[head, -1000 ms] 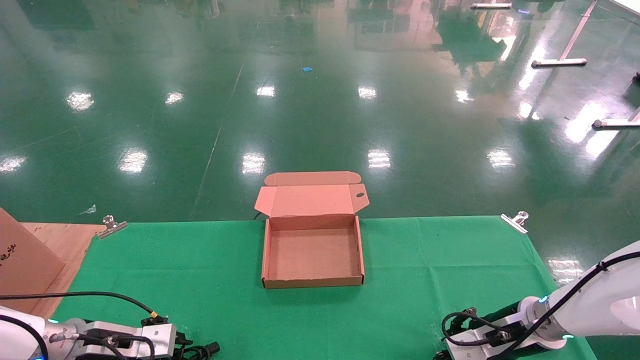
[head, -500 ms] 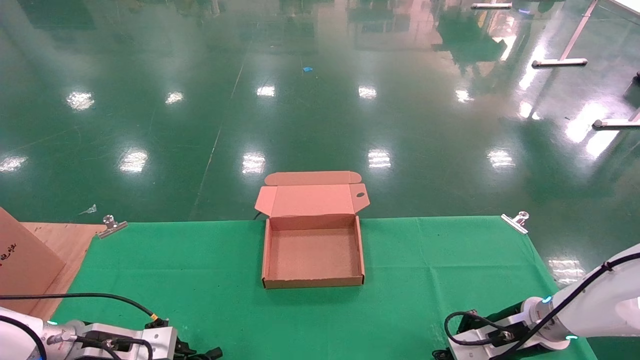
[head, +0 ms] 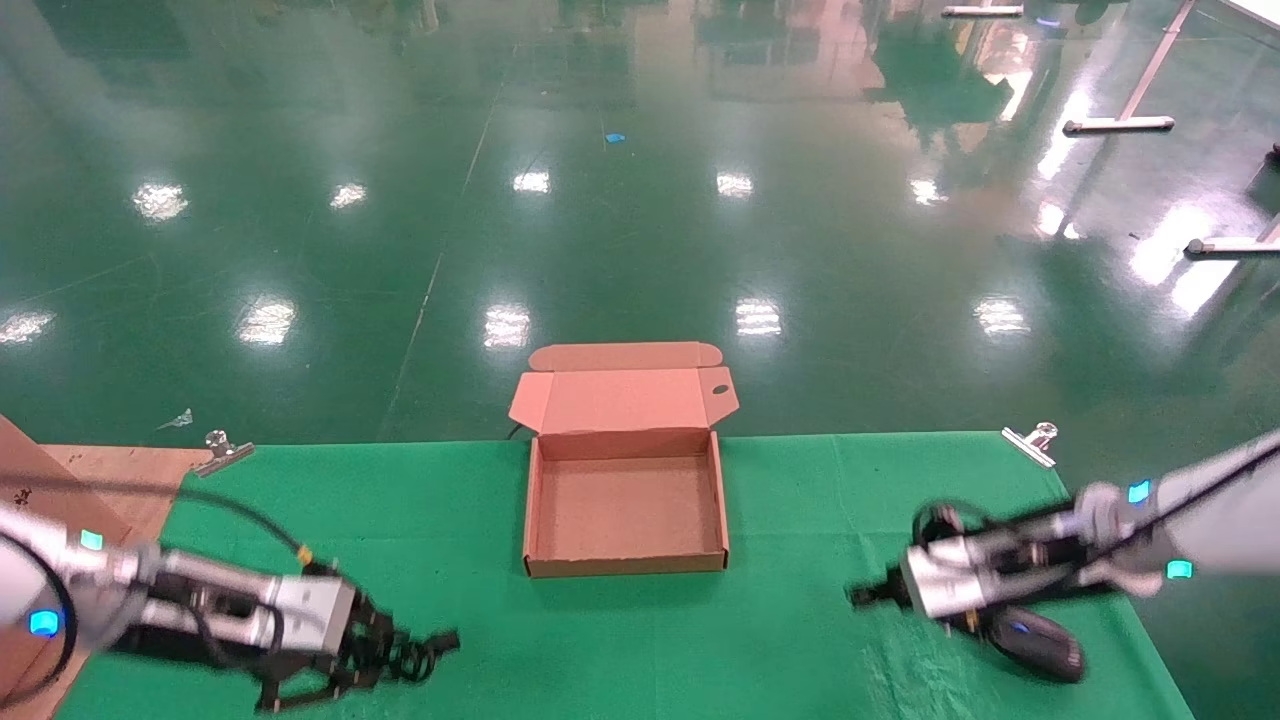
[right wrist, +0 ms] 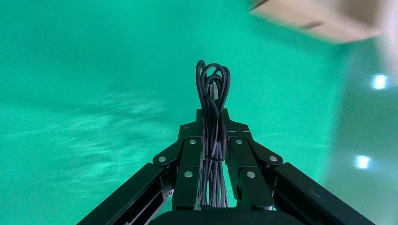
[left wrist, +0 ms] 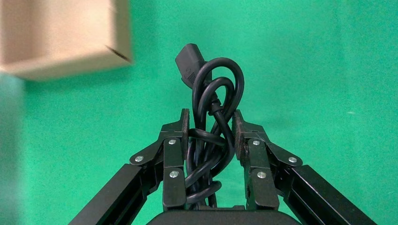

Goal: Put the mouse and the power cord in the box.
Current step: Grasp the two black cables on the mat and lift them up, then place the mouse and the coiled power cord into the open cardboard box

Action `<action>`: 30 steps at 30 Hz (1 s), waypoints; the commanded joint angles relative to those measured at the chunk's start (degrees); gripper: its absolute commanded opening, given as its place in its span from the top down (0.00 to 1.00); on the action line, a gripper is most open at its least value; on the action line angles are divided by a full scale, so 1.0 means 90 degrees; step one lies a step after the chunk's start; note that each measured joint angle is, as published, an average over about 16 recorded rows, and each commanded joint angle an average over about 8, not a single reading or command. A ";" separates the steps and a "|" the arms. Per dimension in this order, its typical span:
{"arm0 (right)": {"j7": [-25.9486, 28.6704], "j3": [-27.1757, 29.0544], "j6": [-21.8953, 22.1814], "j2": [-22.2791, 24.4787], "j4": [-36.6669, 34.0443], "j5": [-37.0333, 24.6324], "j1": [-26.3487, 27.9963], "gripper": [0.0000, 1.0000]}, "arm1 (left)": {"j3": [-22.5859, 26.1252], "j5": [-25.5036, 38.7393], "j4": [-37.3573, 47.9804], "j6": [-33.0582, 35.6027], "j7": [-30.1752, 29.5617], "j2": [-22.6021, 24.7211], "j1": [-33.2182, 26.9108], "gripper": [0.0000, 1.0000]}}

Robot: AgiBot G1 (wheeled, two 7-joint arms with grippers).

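The open, empty brown box (head: 625,565) sits on the green cloth at mid-table, its lid folded back. My left gripper (head: 400,655) hovers near the front left, shut on the coiled black power cord (head: 428,645). In the left wrist view the power cord (left wrist: 213,91) is pinched between the fingers of the left gripper (left wrist: 210,123), one plug poking out ahead, and the box (left wrist: 65,40) lies beyond. My right gripper (head: 868,597), front right, is shut on the mouse's thin bundled cable (right wrist: 213,89). The black mouse (head: 1035,647) hangs under that wrist. In the right wrist view the right gripper (right wrist: 213,116) points down at the green cloth.
Metal clips (head: 225,450) (head: 1035,440) pin the cloth at its far corners. A brown carton (head: 30,490) stands on a wooden board (head: 130,470) at the left edge. Beyond the table's far edge is glossy green floor.
Both arms have lifted from the front edge and swung forward and inward toward the box, carrying their loads. The mouse now shows under the right wrist.
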 commanded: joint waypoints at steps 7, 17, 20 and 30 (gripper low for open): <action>0.0155 0.0131 -0.0207 -0.0201 0.0141 0.0187 0.0753 1.00 | 0.0090 0.0158 -0.0204 -0.0027 -0.0005 0.0306 -0.0921 1.00; 0.0434 0.0189 0.0047 -0.0954 0.0231 0.0262 0.1625 1.00 | 0.0023 0.0178 -0.0217 -0.1812 0.0085 0.1069 -0.1772 1.00; 0.0467 0.0222 0.0195 -0.1147 0.0261 0.0309 0.1846 1.00 | 0.0014 0.0188 -0.0189 -0.2232 0.0159 0.1290 -0.1945 1.00; 0.0530 0.0270 0.0477 -0.1324 0.0490 0.0496 0.2000 1.00 | -0.0049 0.0105 0.0070 -0.2403 0.0464 0.1573 -0.2150 1.00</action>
